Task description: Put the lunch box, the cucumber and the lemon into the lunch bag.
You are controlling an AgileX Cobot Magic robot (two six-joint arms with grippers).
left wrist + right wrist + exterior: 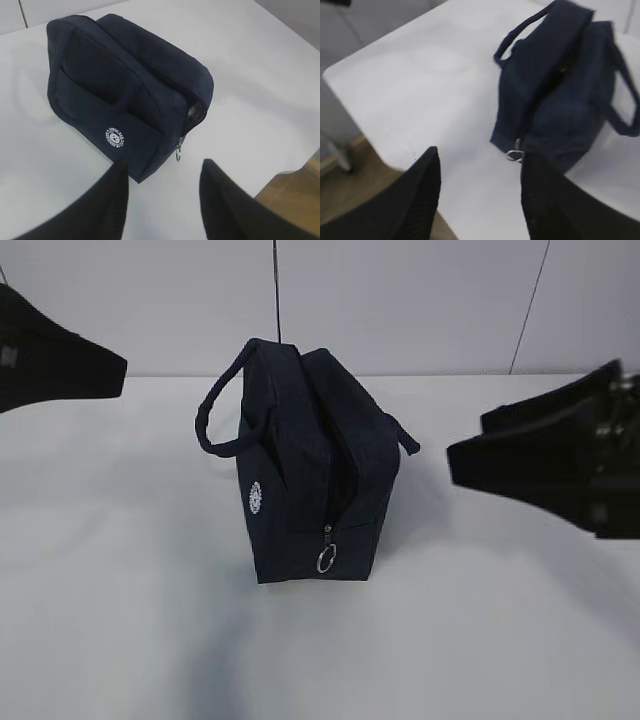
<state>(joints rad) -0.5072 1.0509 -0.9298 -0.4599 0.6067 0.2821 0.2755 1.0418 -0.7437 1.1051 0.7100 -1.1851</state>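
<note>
Cannot see into lunch bag [300, 465] through its dark zipper gap; left gripper [162, 175] and right gripper [480, 165] hovering apart from it, both parted, empty.

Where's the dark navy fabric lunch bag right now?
The dark navy fabric lunch bag stands mid-table in the exterior view, between both open grippers, its metal ring pull facing the camera.

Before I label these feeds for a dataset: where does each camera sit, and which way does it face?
Exterior: low in front of the table, facing the bag; both arms show at the edges.
Left wrist: above the left gripper, facing down at the bag's logo side; two open fingers show.
Right wrist: above the right gripper, facing the bag's other side; open fingers show.
All three share the zipper ring.
</note>
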